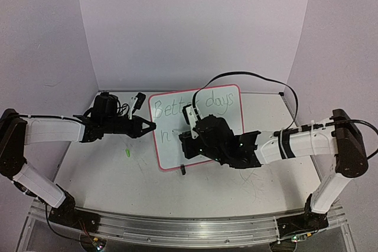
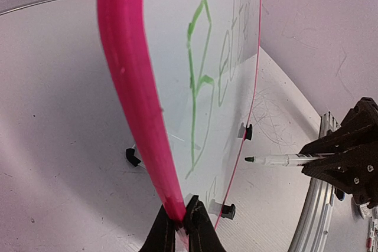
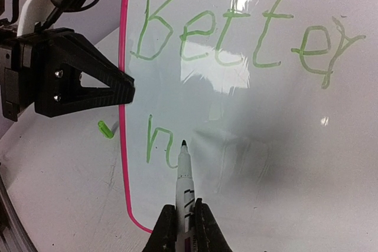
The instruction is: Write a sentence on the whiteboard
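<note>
Writing is judged part done: on the whiteboard (image 1: pixel 170 151) the sentence (image 3: pixel 236 39) reads "Better days" on the top line, and only an "h" (image 3: pixel 155 143) is laid down on the second.

Whiteboard: stood on its feet near the middle of the surface (image 1: pixel 118 187), somewhat toward the far edge, face turned to the near edge and leaned back a little.

Left fingers (image 2: pixel 181 228): pressed together on the board's pink rim at its left side, about halfway up. The board is braced from there, and nothing else is held.

Right fingers (image 3: pixel 185 222): pinched on a marker (image 3: pixel 184 175), with the tip pointed away from the wrist at the board face.

Key relation: the marker tip sits just right of the "h", on the second line. The marker's long axis runs from the fingers into the board, roughly square to the face. Contact between tip and face cannot be confirmed from either wrist view. The blank part of the line lies to the right of the tip, toward the board's right rim, so the next strokes are expected to run that way. The job falls to the right arm, since the left is taken up with holding.

A green cap (image 1: pixel 127 153) is seen lying on the surface left of the board, apart from both arms.

Risk, as judged: pen pressure against a leaned board could rock it if the rim pinch slips.
</note>
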`<state>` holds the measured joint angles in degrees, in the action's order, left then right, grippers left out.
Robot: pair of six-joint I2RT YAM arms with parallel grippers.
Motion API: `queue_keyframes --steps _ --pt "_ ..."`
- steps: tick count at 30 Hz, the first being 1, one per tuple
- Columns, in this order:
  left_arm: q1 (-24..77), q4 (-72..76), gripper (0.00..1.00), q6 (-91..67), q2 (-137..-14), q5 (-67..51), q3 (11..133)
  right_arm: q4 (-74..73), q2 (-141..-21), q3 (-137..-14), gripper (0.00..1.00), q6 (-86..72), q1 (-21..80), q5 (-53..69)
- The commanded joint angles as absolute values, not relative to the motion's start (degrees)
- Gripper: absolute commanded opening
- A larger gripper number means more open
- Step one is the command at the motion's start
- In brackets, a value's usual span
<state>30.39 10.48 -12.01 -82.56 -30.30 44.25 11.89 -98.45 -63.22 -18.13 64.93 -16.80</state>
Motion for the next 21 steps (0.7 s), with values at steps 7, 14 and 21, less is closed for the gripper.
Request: queue_keyframes --steps 7,14,21 --pt "30.94 8.35 0.00 -8.26 -84.20 -24.41 45.83 15.06 -99.12 -63.36 0.00 -17.91 64.73 -15.06" --pt "30.94 8.27 0.00 -8.17 -84.44 -24.39 45.92 15.12 -99.25 -62.73 0.00 -17.94 64.12 -17.15" --pt "30.96 8.29 0.00 -8.08 -84.20 -24.42 45.79 15.03 -101.44 -64.40 0.00 -18.06 63.73 -13.60"
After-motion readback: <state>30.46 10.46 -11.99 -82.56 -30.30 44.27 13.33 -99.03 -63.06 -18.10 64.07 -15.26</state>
